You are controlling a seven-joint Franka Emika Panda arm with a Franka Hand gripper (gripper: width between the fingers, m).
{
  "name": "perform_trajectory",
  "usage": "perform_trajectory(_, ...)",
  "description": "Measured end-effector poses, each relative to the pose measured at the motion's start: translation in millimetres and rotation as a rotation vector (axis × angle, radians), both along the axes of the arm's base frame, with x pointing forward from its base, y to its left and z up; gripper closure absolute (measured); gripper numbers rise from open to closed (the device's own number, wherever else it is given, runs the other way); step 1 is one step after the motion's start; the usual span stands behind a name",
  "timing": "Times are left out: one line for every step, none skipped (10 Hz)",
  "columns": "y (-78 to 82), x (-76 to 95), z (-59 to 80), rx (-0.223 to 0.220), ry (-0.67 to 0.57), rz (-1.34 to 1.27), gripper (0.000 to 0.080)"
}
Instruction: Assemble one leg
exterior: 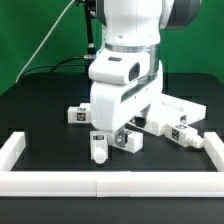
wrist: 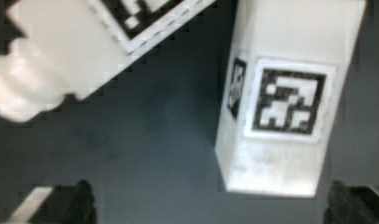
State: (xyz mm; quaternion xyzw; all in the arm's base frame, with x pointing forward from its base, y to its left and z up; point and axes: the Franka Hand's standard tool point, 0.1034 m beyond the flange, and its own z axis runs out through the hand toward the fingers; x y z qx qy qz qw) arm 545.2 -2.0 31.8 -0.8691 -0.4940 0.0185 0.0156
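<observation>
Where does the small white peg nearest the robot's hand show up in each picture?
Exterior view: the leg sits low in the middle, just short of the near border rail.
Wrist view: the leg, ridged end showing, crosses one corner.
Shared landmark: the tagged white block beside it.

Green backdrop [exterior: 28, 30] fills the whole rear of the exterior view. A thin black cable [exterior: 46, 46] hangs across it. The tabletop [exterior: 40, 115] is matte black; the wrist view shows the same dark surface, slightly blurred. White border rails [exterior: 110, 184] box in the near edge and run back at both sides. Light is even and diffuse, with only soft shadows on the black.
</observation>
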Motion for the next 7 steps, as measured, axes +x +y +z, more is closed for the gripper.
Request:
perform_trajectory(4.2,-3.3,-3.1,0.002,0.001,-0.002,0.0150)
perform_trajectory(6.9,-5.9,-2.6,0.002,0.002,0.002,0.0150)
perform_trajectory(6.9,-7.4,-4.1,0.002,-0.004,0.003,0.0150)
perform_trajectory(5.2,-9.6,-9.7,0.004,-0.005,0.003,0.0150)
perform_trajectory(1.9,-10.8,-17.1,0.007,-0.009,-0.003,0.0150)
perform_trajectory(-0.6,-12.2,-21.0,0.008,-0.007,-0.004,0.0150)
perform_trajectory(0.0,-12.0,-20.7,0.008,-0.007,-0.003,0.0150)
